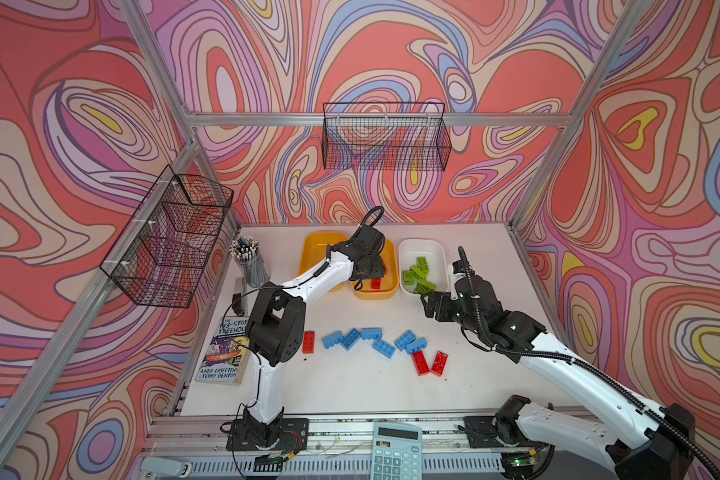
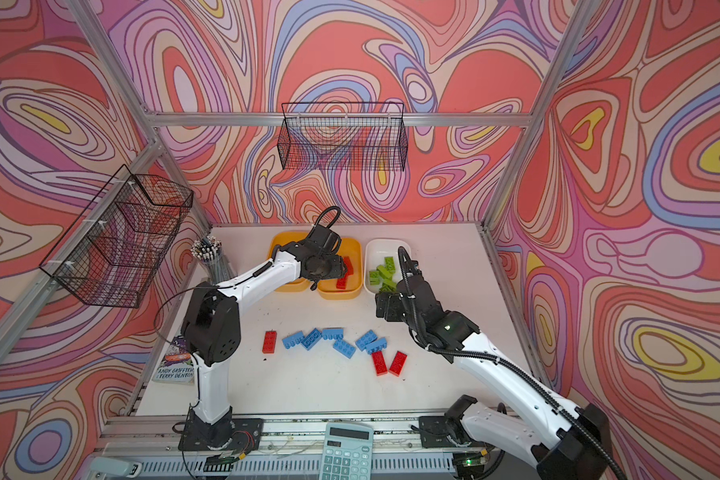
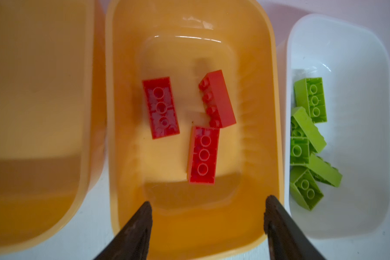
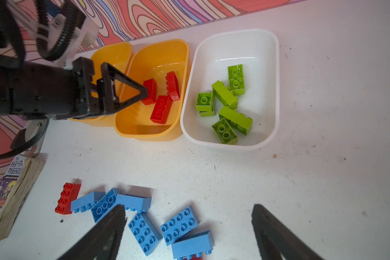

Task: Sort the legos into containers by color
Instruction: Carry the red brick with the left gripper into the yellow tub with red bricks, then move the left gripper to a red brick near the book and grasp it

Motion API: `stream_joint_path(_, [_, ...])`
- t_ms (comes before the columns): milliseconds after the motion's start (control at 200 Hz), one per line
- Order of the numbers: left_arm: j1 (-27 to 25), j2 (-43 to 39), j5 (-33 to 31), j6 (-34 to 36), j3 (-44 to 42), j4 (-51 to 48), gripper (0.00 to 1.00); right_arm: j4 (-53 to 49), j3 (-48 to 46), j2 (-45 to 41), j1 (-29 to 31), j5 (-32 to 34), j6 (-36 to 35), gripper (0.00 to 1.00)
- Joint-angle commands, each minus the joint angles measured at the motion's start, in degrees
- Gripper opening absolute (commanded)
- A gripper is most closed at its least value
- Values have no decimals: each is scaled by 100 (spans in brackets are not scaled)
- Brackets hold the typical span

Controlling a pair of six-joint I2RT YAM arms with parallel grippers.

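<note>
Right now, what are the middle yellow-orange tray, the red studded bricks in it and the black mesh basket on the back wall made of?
Middle yellow-orange tray: moulded plastic, glossy; bright highlights on rounded walls.
Red studded bricks: hard glossy plastic; crisp moulded studs and tubes.
Black mesh basket: probably coated metal wire, matte; thin see-through grid.
</note>
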Motion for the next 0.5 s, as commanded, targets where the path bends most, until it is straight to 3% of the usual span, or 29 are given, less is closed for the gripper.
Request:
stream_joint_path(0, [-12, -856, -331, 15, -701, 187, 67, 14, -11, -62, 7, -133, 82, 93])
stream_joint_path(285, [-12, -2842, -1216, -80, -3055, 88, 73, 85, -80, 2, 38, -357, 217, 93])
stream_joint_path(496, [-12, -3554, -1473, -430, -4179, -279, 74, 190, -107, 76, 133, -483, 305, 93])
